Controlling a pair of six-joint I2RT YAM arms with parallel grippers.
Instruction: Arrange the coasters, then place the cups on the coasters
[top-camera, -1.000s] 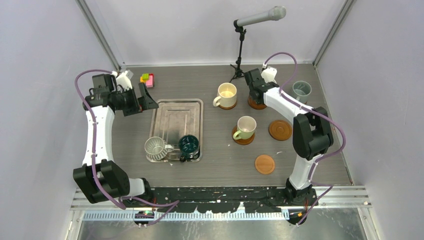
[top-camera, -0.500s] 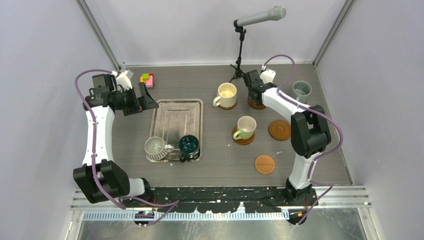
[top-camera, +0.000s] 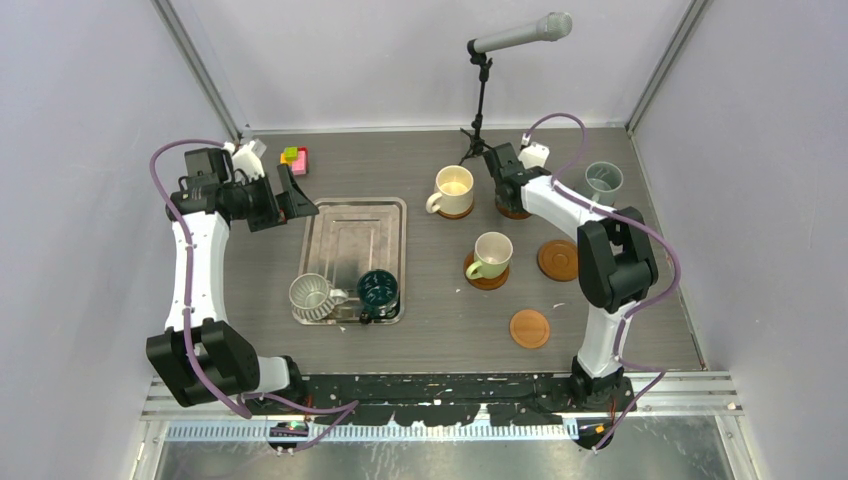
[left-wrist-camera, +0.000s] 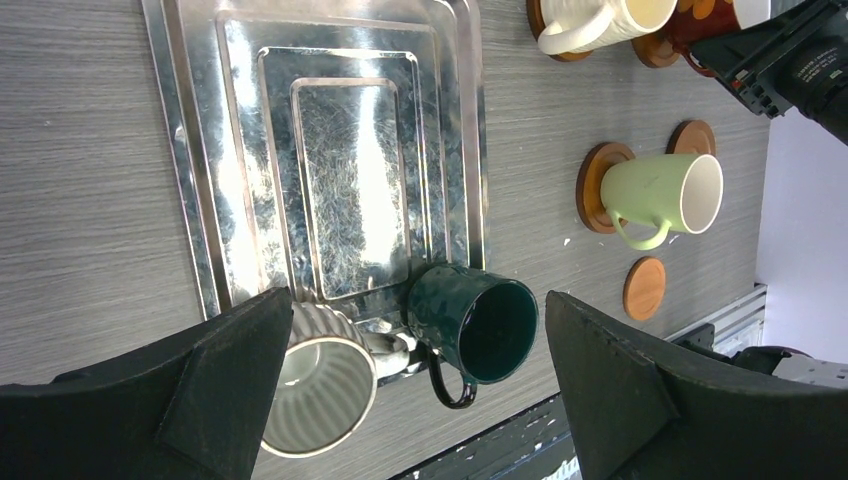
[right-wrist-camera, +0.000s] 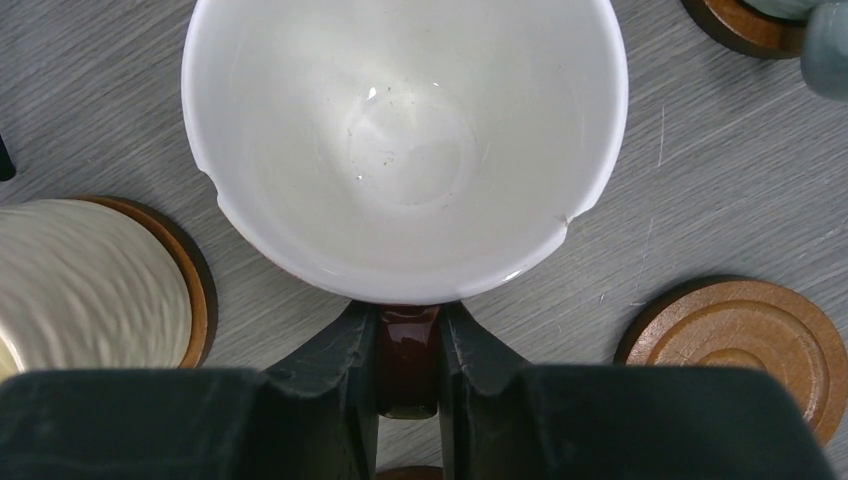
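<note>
The right gripper is closed firmly on the handle of the dark red-brown ceramic mug with white inside, at the far side of the grey table, just beside the cream mug that stands on a round brown wooden coaster. The left gripper is fully open and holds nothing, above the rectangular steel tray. At the tray's near end stand the ribbed silver-grey mug and the dark teal mug.

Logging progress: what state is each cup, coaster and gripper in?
Cream cup: on coaster
Pale green cup: on coaster
Grey-blue cup: on coaster
Red-brown cup: handle gripped
Right gripper: shut on red-brown cup
Ribbed cup: at tray corner
Teal cup: on tray
Two coasters: bare
Left gripper: open
</note>
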